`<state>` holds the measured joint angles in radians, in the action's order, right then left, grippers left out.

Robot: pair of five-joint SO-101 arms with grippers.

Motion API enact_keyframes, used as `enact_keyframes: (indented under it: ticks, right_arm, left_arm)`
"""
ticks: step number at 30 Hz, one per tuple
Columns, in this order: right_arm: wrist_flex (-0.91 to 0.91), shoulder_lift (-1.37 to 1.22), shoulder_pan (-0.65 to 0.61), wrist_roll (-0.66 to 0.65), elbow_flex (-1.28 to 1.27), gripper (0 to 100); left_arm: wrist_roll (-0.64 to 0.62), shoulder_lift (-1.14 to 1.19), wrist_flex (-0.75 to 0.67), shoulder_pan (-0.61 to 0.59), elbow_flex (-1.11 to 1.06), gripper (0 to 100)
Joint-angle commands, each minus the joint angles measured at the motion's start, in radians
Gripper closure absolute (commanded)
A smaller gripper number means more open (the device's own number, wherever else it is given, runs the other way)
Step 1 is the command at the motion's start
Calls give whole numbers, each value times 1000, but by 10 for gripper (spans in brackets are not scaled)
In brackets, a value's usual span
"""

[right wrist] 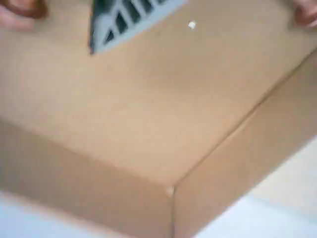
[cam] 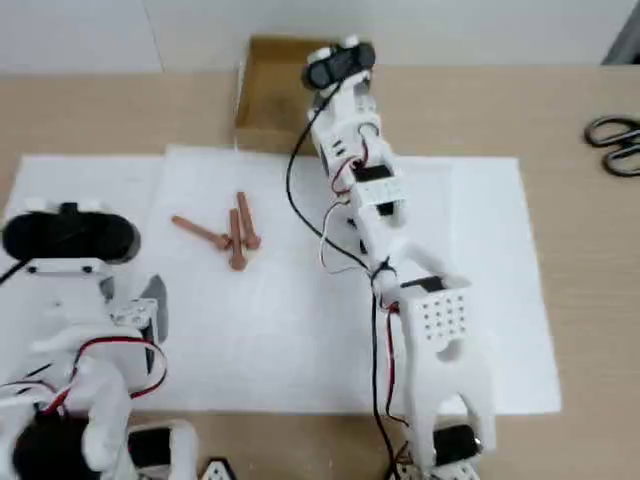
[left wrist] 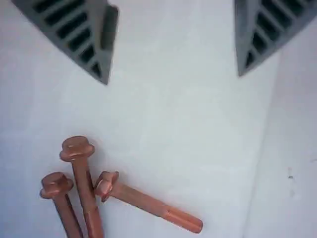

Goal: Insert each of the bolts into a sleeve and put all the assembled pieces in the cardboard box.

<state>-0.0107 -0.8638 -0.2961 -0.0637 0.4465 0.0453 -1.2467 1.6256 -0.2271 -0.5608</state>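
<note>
On white sheet [cam: 300, 340]: three bolts [cam: 236, 240], two parallel, one angled | left gripper [left wrist: 172, 77] spread | right gripper [right wrist: 124, 17] over cardboard box [cam: 258, 100], unclear

3 bolts [cam: 232, 232] lie together on sheet [cam: 300, 330], left of ctr. Behind sheet, nr far edge of tabletop [cam: 90, 110]: cardboard box [cam: 270, 95]. Scissors [cam: 615, 142] by right edge.

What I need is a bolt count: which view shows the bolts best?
The left wrist view: three bolts lie close up, heads distinct, near the open left tool. The high view shows them small, bunched. The right wrist view faces into the cardboard box.
</note>
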Motion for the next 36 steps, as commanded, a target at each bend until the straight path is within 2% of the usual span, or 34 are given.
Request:
enact_keyframes:
  ticks: [1, 14, 30, 36]
  right_arm:
    - [71, 113, 19, -12, 58, 794]
    - [641, 585, 19, -9, 57, 794]
    - [1638, 1084, 15, -9, 55, 794]
    - [1684, 1283, 30, -9, -66, 794]
  left_arm:
    - [-6, 0, 2, -3, 36, 844]
    - [-8, 0, 2, -6, 36, 844]
    - [-8, 0, 2, -3, 36, 844]
    - [-8, 0, 2, -5, 36, 844]
